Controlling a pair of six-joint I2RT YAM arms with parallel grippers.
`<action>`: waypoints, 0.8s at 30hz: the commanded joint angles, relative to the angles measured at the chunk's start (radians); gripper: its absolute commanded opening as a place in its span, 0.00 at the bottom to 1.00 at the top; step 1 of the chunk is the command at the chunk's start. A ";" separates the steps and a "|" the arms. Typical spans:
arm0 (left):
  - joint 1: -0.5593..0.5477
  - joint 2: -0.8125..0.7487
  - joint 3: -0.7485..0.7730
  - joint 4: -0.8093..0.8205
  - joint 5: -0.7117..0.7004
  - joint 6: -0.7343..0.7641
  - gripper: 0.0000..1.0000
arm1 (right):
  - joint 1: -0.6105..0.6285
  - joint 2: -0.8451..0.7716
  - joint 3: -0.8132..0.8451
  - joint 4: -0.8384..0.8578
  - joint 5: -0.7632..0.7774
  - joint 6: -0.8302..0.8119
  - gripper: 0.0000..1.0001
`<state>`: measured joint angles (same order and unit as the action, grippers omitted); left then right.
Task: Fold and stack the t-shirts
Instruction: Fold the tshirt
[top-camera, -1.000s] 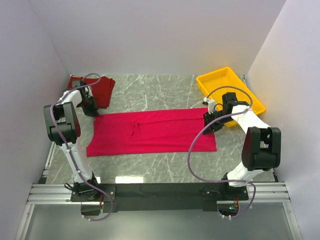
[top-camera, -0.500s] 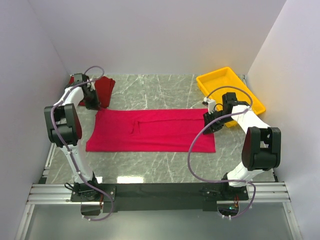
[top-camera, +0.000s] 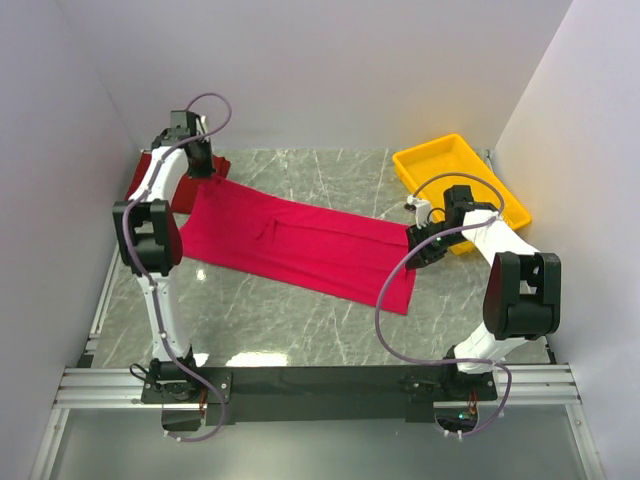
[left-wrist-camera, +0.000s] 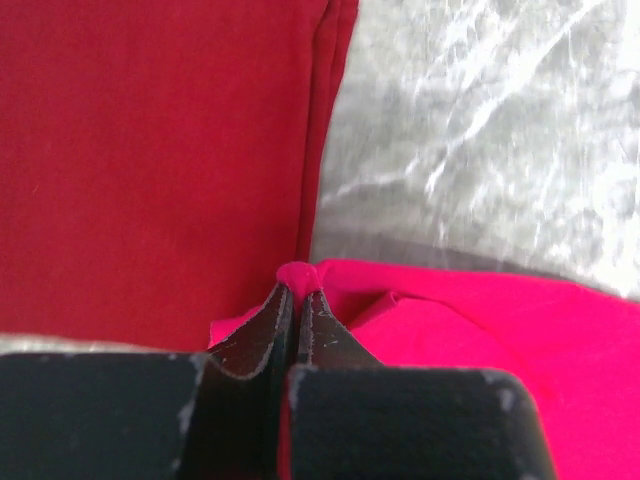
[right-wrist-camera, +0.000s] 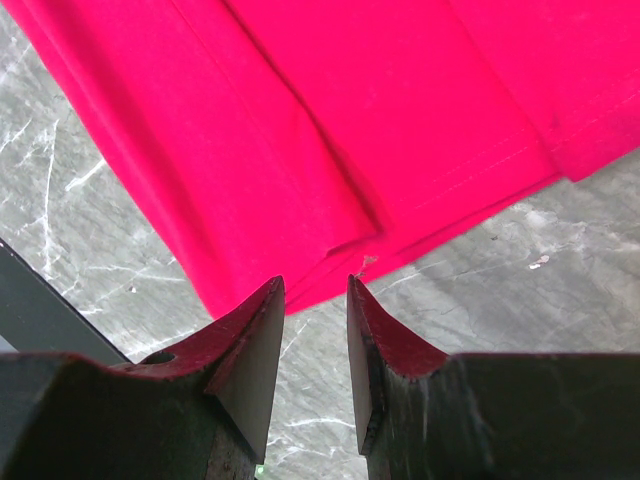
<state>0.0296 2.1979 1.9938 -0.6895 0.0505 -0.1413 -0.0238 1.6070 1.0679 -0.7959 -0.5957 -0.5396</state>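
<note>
The crimson t-shirt lies folded into a long strip, slanting from the far left to the middle right of the table. My left gripper is shut on its far-left corner, held over the edge of the maroon t-shirt. That maroon shirt lies folded at the far left, mostly hidden by the left arm. My right gripper is open, its jaws just above the table beside the crimson shirt's right end, touching nothing.
A yellow plastic tray stands at the far right, just behind the right arm. White walls close in the left, back and right sides. The marble tabletop shows in front of the shirt.
My left gripper has pulled the crimson shirt's left corner away toward the far left, over the maroon shirt. The strip now lies slanted and its right end has slid left. The right arm stayed put.
</note>
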 joint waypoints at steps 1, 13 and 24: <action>-0.013 0.055 0.083 0.008 -0.047 0.000 0.01 | 0.007 0.001 0.037 0.015 -0.015 0.009 0.39; -0.051 0.141 0.212 0.084 -0.144 -0.113 0.31 | 0.012 0.018 0.060 0.023 -0.013 0.010 0.39; 0.015 -0.166 0.105 0.033 -0.416 -0.201 0.99 | 0.215 -0.074 0.029 -0.035 -0.115 -0.497 0.47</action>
<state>-0.0093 2.2578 2.1498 -0.6575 -0.2703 -0.2844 0.1196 1.6100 1.1084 -0.7898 -0.6350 -0.7692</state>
